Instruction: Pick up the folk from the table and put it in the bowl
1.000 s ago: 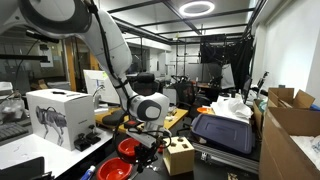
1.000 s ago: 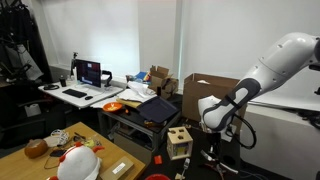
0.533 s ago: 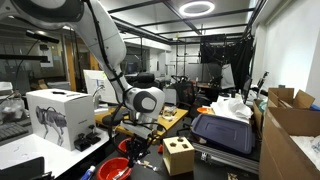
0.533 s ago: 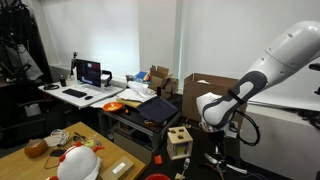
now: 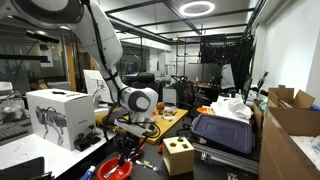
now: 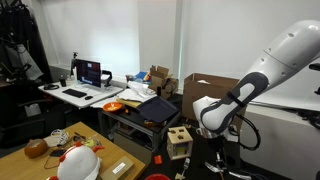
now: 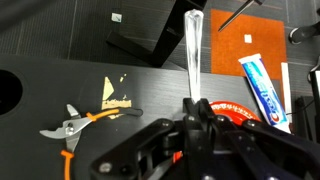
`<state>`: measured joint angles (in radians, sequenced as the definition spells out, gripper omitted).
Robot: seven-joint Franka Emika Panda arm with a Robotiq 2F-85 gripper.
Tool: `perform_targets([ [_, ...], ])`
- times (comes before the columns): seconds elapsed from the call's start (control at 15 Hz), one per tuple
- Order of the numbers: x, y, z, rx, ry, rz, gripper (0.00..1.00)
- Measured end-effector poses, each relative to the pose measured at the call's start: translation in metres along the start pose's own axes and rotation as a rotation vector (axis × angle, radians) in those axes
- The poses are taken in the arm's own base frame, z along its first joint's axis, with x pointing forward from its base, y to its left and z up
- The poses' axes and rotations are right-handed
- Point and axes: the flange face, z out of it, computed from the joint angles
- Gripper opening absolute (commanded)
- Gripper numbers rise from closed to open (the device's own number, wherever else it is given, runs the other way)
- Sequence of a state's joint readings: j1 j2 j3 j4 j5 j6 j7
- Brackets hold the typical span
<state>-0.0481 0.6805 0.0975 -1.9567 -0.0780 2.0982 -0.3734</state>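
Pincer (image 7: 196,108) clamps the fork (image 7: 192,45) near its middle — an end juts out on each side.

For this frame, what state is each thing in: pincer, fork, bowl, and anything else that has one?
pincer: shut on the fork.
fork: clamped near the middle, an end sticking out on each side.
red bowl: upright, partly under the pincer, fork not yet in it.
toothpaste tube: lying flat near the red bowl.
pliers: lying flat.
monitor: screen lit.
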Motion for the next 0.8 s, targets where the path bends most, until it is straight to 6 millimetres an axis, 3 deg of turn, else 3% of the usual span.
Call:
perform_targets([
  [0.4, 0.005, -0.025, 0.020, 0.021, -0.077, -0.067, 0.02],
  [0.8, 0.023, -0.056, 0.058, -0.032, -0.162, -0.157, 0.02],
])
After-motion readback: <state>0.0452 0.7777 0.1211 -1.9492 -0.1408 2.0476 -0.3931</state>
